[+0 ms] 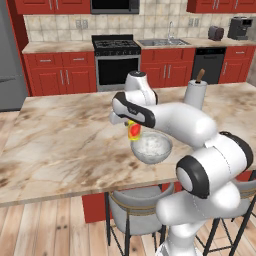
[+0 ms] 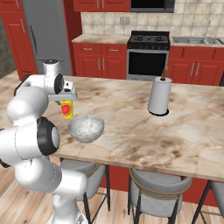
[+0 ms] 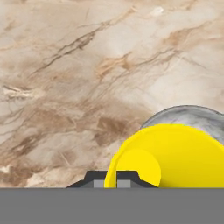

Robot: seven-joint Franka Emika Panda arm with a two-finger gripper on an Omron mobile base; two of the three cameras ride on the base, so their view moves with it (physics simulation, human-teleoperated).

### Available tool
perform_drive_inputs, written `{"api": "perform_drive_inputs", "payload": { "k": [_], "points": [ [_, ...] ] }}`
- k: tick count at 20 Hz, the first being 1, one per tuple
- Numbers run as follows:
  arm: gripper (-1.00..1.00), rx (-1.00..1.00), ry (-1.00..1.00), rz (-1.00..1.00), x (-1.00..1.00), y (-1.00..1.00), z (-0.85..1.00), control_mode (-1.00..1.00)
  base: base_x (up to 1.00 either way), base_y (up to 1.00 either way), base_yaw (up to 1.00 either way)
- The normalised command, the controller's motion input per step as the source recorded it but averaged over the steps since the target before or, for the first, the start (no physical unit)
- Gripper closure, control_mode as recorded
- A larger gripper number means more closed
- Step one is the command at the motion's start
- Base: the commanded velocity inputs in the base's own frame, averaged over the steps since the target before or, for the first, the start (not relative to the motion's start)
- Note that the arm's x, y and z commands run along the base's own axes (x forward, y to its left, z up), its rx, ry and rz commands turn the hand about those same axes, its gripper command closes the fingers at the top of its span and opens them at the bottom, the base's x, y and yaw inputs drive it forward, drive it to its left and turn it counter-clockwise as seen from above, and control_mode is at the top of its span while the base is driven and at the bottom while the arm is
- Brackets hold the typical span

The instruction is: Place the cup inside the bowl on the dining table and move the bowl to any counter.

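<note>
My gripper [image 1: 131,121] is shut on the rim of the cup [image 1: 134,130], yellow with a red patch on its side, and holds it upright just above the dining table [image 1: 65,135]. The bowl [image 1: 151,147], wide and grey-white speckled, rests on the marble near the table's front edge, right beside the cup. From the right base view the cup [image 2: 66,109] hangs under the gripper [image 2: 65,99], left of and slightly above the bowl [image 2: 86,127]. In the hand view the cup [image 3: 170,157] looms large at lower right with the bowl's rim [image 3: 188,113] behind it.
A paper towel roll [image 1: 196,93] stands upright on the table's far right side. Grey stools [image 1: 135,210] sit under the front edge. Beyond the table are a counter [image 1: 55,47] over red drawers, a stove [image 1: 116,60] and a sink [image 1: 162,42].
</note>
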Motion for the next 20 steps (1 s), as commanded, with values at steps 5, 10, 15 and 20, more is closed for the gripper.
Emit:
{"api": "perform_drive_inputs", "payload": {
  "k": [5,10,15,20],
  "points": [
    [1.00,0.00,0.01,0.00,-0.10,-0.23,0.01,-1.00,0.00,0.00,0.00],
    [1.00,0.00,0.02,0.00,-0.02,-0.26,0.01,-1.00,0.00,0.00,0.00],
    [1.00,0.00,0.01,0.00,0.00,-0.36,0.00,-1.00,0.00,0.00,0.00],
    [1.00,0.00,0.01,0.00,0.03,-0.42,0.00,-1.00,0.00,0.00,0.00]
  ]
}}
